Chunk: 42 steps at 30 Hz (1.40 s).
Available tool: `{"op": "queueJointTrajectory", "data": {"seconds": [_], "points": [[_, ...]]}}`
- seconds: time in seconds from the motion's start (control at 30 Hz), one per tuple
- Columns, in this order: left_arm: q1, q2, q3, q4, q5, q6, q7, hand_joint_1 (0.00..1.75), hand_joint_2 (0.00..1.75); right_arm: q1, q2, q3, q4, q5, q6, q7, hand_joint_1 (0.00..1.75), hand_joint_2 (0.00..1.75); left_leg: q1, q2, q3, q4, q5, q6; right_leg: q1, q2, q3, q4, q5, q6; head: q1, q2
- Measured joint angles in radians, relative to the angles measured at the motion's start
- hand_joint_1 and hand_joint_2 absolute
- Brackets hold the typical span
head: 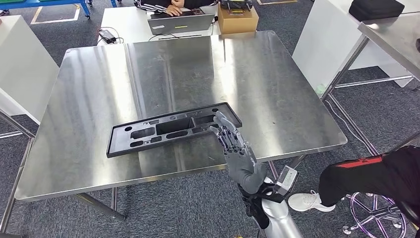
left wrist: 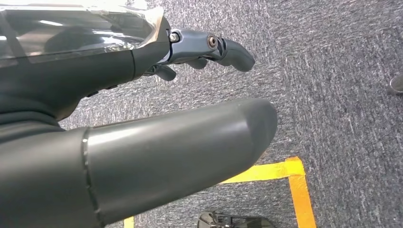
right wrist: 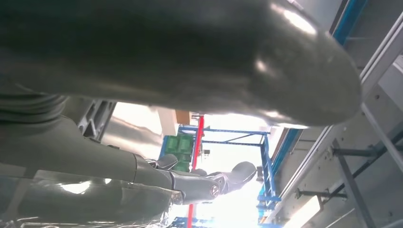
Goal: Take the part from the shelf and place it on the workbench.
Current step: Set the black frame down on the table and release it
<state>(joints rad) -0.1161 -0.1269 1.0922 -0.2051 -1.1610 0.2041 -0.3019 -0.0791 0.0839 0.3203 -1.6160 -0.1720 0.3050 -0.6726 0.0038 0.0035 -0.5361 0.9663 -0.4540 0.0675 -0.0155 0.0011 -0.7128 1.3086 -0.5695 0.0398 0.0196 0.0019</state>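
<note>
On the steel table (head: 277, 99) the black tray (head: 173, 128) lies flat near the front edge, my right hand (head: 236, 153) loose-fingered at its end, apparently letting go, left hand (left wrist: 204, 50) empty over carpet, so next I'd lift clear.

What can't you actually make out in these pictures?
- Head view: the right robot hand covers the black part's near corner, so contact is unclear.
- Right wrist view: glare washes out the background.
- Head view: person at the laptop is cut off by the top edge.
</note>
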Motion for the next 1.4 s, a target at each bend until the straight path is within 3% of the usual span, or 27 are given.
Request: {"op": "queueJointTrajectory", "data": {"seconds": [0.03, 0.1, 0.17, 0.23, 0.3, 0.37, 0.43, 0.47, 0.5, 0.53, 0.63, 0.7, 0.77, 0.83, 0.87, 0.93, 0.97, 1.0, 1.03, 1.07, 1.1, 1.17, 1.2, 1.23, 1.3, 1.33, 1.4], "points": [[0.000, -0.001, 0.000, 0.000, 0.000, 0.000, 0.000, 0.00, 0.00, 0.005, 0.000, -0.006, -0.003, 0.001, 0.000, 0.002, 0.00, 0.00, 0.001, 0.000, -0.001, 0.001, 0.001, -0.002, -0.003, 0.000, 0.019, -0.030, 0.016, 0.011, 0.000, 0.000], [0.001, -0.001, 0.000, 0.000, -0.002, 0.000, 0.000, 0.00, 0.00, 0.012, 0.002, -0.018, -0.011, 0.002, 0.000, 0.006, 0.00, 0.00, 0.004, -0.002, -0.003, 0.007, 0.000, -0.010, -0.012, -0.002, 0.110, -0.187, 0.068, 0.031, 0.000, 0.000], [0.000, -0.001, 0.000, 0.000, -0.003, 0.000, 0.000, 0.00, 0.00, 0.016, 0.004, -0.028, -0.018, 0.002, 0.000, 0.008, 0.00, 0.00, 0.002, -0.004, -0.010, 0.019, -0.002, -0.023, -0.012, 0.002, 0.174, -0.301, 0.102, 0.031, 0.001, 0.000], [0.000, 0.000, 0.000, 0.000, -0.004, 0.001, 0.000, 0.00, 0.00, 0.022, 0.006, -0.036, -0.023, 0.002, 0.001, 0.010, 0.00, 0.00, -0.001, -0.007, -0.020, 0.029, -0.001, -0.036, -0.008, 0.007, 0.173, -0.310, 0.107, 0.016, 0.000, 0.000], [0.000, 0.000, 0.000, 0.000, -0.004, 0.002, -0.001, 0.00, 0.00, 0.024, 0.009, -0.040, -0.027, 0.002, 0.001, 0.011, 0.00, 0.00, 0.003, -0.007, -0.032, 0.044, -0.014, -0.047, -0.015, 0.007, 0.161, -0.311, 0.111, -0.002, -0.001, 0.000], [0.001, 0.001, 0.000, 0.000, -0.005, 0.003, -0.001, 0.00, 0.00, 0.024, 0.013, -0.041, -0.030, 0.003, 0.002, 0.011, 0.00, 0.00, 0.008, -0.006, -0.063, 0.113, -0.074, -0.057, -0.020, 0.005, 0.150, -0.313, 0.123, -0.021, -0.001, 0.000], [0.001, 0.000, 0.000, 0.000, -0.008, 0.004, -0.001, 0.00, 0.00, 0.026, 0.016, -0.043, -0.032, 0.003, 0.002, 0.011, 0.00, 0.00, 0.010, -0.006, -0.115, 0.245, -0.158, -0.064, -0.016, 0.002, 0.132, -0.312, 0.135, -0.033, -0.002, 0.000], [0.001, 0.000, -0.001, 0.000, -0.009, 0.004, -0.001, 0.00, 0.00, 0.028, 0.016, -0.044, -0.032, 0.004, 0.003, 0.011, 0.00, 0.00, 0.010, -0.006, -0.132, 0.298, -0.182, -0.066, -0.014, 0.000, 0.123, -0.312, 0.141, -0.035, -0.001, 0.000], [0.001, 0.000, -0.001, 0.000, -0.010, 0.005, -0.001, 0.00, 0.00, 0.031, 0.017, -0.046, -0.032, 0.004, 0.004, 0.012, 0.00, 0.00, 0.011, -0.006, -0.134, 0.323, -0.188, -0.067, -0.012, 0.000, 0.113, -0.311, 0.148, -0.035, -0.001, 0.000], [0.001, 0.000, -0.001, 0.000, -0.010, 0.005, -0.002, 0.00, 0.00, 0.034, 0.017, -0.048, -0.032, 0.004, 0.005, 0.013, 0.00, 0.00, 0.011, -0.006, -0.114, 0.305, -0.173, -0.065, -0.011, -0.001, 0.105, -0.311, 0.155, -0.034, -0.001, 0.000], [-0.001, 0.001, 0.000, 0.000, -0.011, 0.005, -0.005, 0.00, 0.00, 0.040, 0.021, -0.056, -0.033, 0.004, 0.010, 0.016, 0.00, 0.00, 0.009, -0.007, 0.028, 0.101, -0.099, -0.054, -0.008, 0.000, 0.089, -0.311, 0.174, -0.022, -0.001, 0.000], [-0.003, 0.001, -0.001, 0.000, -0.010, 0.006, -0.007, 0.00, 0.00, 0.042, 0.025, -0.062, -0.034, 0.003, 0.016, 0.019, 0.00, 0.00, 0.003, -0.009, 0.068, 0.029, -0.085, -0.046, -0.006, -0.001, 0.087, -0.312, 0.187, -0.008, 0.000, 0.000], [-0.002, 0.001, -0.001, 0.000, -0.010, 0.007, -0.008, 0.00, 0.00, 0.047, 0.030, -0.067, -0.037, 0.003, 0.023, 0.023, 0.00, 0.00, -0.002, -0.009, 0.056, 0.024, -0.074, -0.034, -0.004, -0.001, 0.086, -0.318, 0.201, 0.007, 0.002, 0.000], [-0.002, 0.000, -0.001, 0.000, -0.009, 0.008, -0.008, 0.00, 0.00, 0.051, 0.033, -0.074, -0.040, 0.003, 0.027, 0.026, 0.00, 0.00, 0.000, -0.005, 0.043, 0.017, -0.054, -0.017, -0.003, -0.001, 0.072, -0.299, 0.181, 0.011, 0.003, 0.000], [-0.002, -0.001, -0.001, 0.000, -0.007, 0.009, -0.008, 0.00, 0.00, 0.053, 0.033, -0.077, -0.041, 0.003, 0.029, 0.026, 0.00, 0.00, 0.001, -0.003, 0.033, 0.014, -0.041, -0.008, -0.002, -0.001, 0.056, -0.263, 0.147, 0.006, 0.003, 0.000], [-0.001, 0.000, 0.000, 0.000, -0.004, 0.012, -0.008, 0.00, 0.00, 0.055, 0.034, -0.086, -0.041, 0.002, 0.033, 0.028, 0.00, 0.00, -0.001, 0.000, 0.006, 0.014, -0.020, 0.000, -0.003, -0.001, 0.014, -0.132, 0.054, -0.006, 0.003, 0.000], [-0.001, 0.000, 0.000, 0.000, -0.003, 0.013, -0.008, 0.00, 0.00, 0.056, 0.034, -0.090, -0.041, 0.000, 0.035, 0.029, 0.00, 0.00, -0.003, 0.001, -0.006, 0.015, -0.009, 0.001, -0.003, -0.001, 0.000, -0.065, 0.021, -0.005, 0.003, 0.000], [-0.001, 0.000, 0.000, 0.000, -0.002, 0.014, -0.008, 0.00, 0.00, 0.057, 0.034, -0.093, -0.041, -0.002, 0.038, 0.031, 0.00, 0.00, -0.005, 0.003, -0.019, 0.016, 0.002, 0.002, -0.003, -0.001, -0.002, -0.021, 0.007, 0.000, 0.003, 0.000], [-0.001, 0.000, 0.000, 0.000, -0.002, 0.014, -0.008, 0.00, 0.00, 0.057, 0.034, -0.095, -0.040, -0.006, 0.040, 0.033, 0.00, 0.00, -0.007, 0.003, -0.031, 0.017, 0.013, 0.001, -0.002, -0.001, 0.016, -0.016, 0.013, 0.009, 0.003, 0.000], [-0.001, -0.001, 0.000, 0.000, -0.002, 0.014, -0.008, 0.00, 0.00, 0.056, 0.034, -0.097, -0.040, -0.009, 0.042, 0.035, 0.00, 0.00, -0.009, 0.004, -0.042, 0.017, 0.023, 0.000, -0.001, -0.001, 0.054, -0.051, 0.031, 0.017, 0.003, 0.000], [-0.002, -0.001, 0.000, 0.000, -0.002, 0.014, -0.007, 0.00, 0.00, 0.055, 0.034, -0.098, -0.040, -0.012, 0.044, 0.037, 0.00, 0.00, -0.011, 0.004, -0.051, 0.018, 0.031, -0.001, 0.000, -0.001, 0.109, -0.120, 0.050, 0.021, 0.003, 0.000], [-0.002, -0.002, 0.000, 0.000, -0.002, 0.014, -0.006, 0.00, 0.00, 0.052, 0.035, -0.098, -0.040, -0.014, 0.048, 0.039, 0.00, 0.00, -0.015, 0.004, -0.063, 0.020, 0.046, -0.007, 0.006, -0.001, 0.218, -0.276, 0.062, 0.015, 0.003, 0.000], [-0.002, -0.002, 0.000, 0.000, -0.002, 0.014, -0.005, 0.00, 0.00, 0.051, 0.036, -0.099, -0.040, -0.014, 0.050, 0.040, 0.00, 0.00, -0.017, 0.004, -0.066, 0.021, 0.052, -0.012, 0.009, -0.001, 0.245, -0.324, 0.060, 0.008, 0.003, 0.000], [-0.002, -0.002, 0.000, 0.000, -0.002, 0.014, -0.004, 0.00, 0.00, 0.050, 0.037, -0.099, -0.040, -0.014, 0.051, 0.041, 0.00, 0.00, -0.018, 0.005, -0.068, 0.021, 0.059, -0.017, 0.012, -0.001, 0.255, -0.347, 0.057, 0.002, 0.002, 0.000], [-0.002, 0.000, 0.000, 0.000, -0.002, 0.015, -0.004, 0.00, 0.00, 0.050, 0.038, -0.101, -0.040, -0.014, 0.052, 0.041, 0.00, 0.00, -0.016, 0.003, -0.074, 0.024, 0.065, -0.028, 0.007, -0.003, 0.241, -0.353, 0.069, -0.012, 0.002, 0.000], [-0.002, 0.001, 0.000, 0.000, -0.002, 0.015, -0.004, 0.00, 0.00, 0.049, 0.040, -0.101, -0.040, -0.014, 0.052, 0.042, 0.00, 0.00, -0.014, 0.001, -0.081, 0.035, 0.049, -0.035, 0.002, -0.005, 0.234, -0.354, 0.077, -0.022, 0.002, 0.000], [-0.001, 0.002, 0.000, 0.000, -0.002, 0.015, -0.003, 0.00, 0.00, 0.048, 0.043, -0.102, -0.040, -0.014, 0.053, 0.043, 0.00, 0.00, -0.006, -0.005, -0.111, 0.114, -0.038, -0.050, -0.007, -0.009, 0.215, -0.356, 0.099, -0.039, 0.000, 0.000]]}}
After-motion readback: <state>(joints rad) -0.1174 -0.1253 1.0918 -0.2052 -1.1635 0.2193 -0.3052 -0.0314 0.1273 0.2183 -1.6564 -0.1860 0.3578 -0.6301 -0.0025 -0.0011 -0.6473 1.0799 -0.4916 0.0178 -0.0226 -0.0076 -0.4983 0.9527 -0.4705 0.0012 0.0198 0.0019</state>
